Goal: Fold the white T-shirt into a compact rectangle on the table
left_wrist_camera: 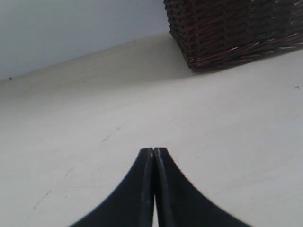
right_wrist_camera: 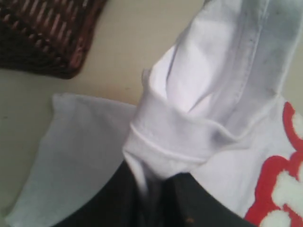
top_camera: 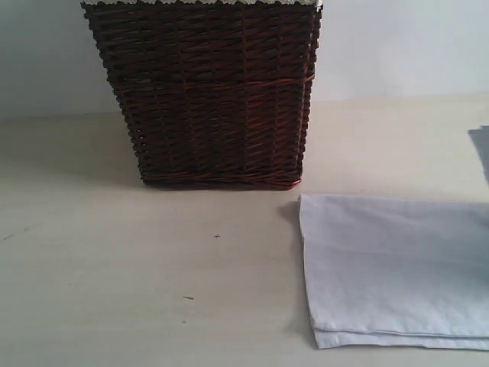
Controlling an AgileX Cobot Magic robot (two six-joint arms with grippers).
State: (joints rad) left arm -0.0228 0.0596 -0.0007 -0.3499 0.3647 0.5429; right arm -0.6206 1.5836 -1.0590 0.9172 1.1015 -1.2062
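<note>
**Folded shirt lies right of the basket, one claw pinching cloth**

In the exterior view we see the table [top_camera: 114,290] bare on the left, a pale cream surface with a few small dark specks. Toward the middle a dark wicker basket [top_camera: 206,92] stands upright at the back of the table, in front of the pale wall [top_camera: 397,46]. A strip of white scalloped lining [top_camera: 199,2] shows along its top rim. To the right of the basket, and nearer the camera, the white T-shirt [top_camera: 390,267] lies flat on the table in stacked layers. Its left edge is straight, its near edge shows one layer over another, and it runs out of the picture on the right. Its far left corner lies near the basket's foot but apart from it.

In the left wrist view we find the left gripper [left_wrist_camera: 154,152] with its two dark fingers pressed together tip to tip and nothing between them, over bare table. A corner of the basket stands beyond it.

In the right wrist view the right gripper [right_wrist_camera: 156,187] is clamped on a bunched, hemmed fold of the shirt, which rises from between the dark fingers. A flat layer of the shirt lies beneath, and red-outlined fuzzy white lettering shows at the edge of the picture.
</note>
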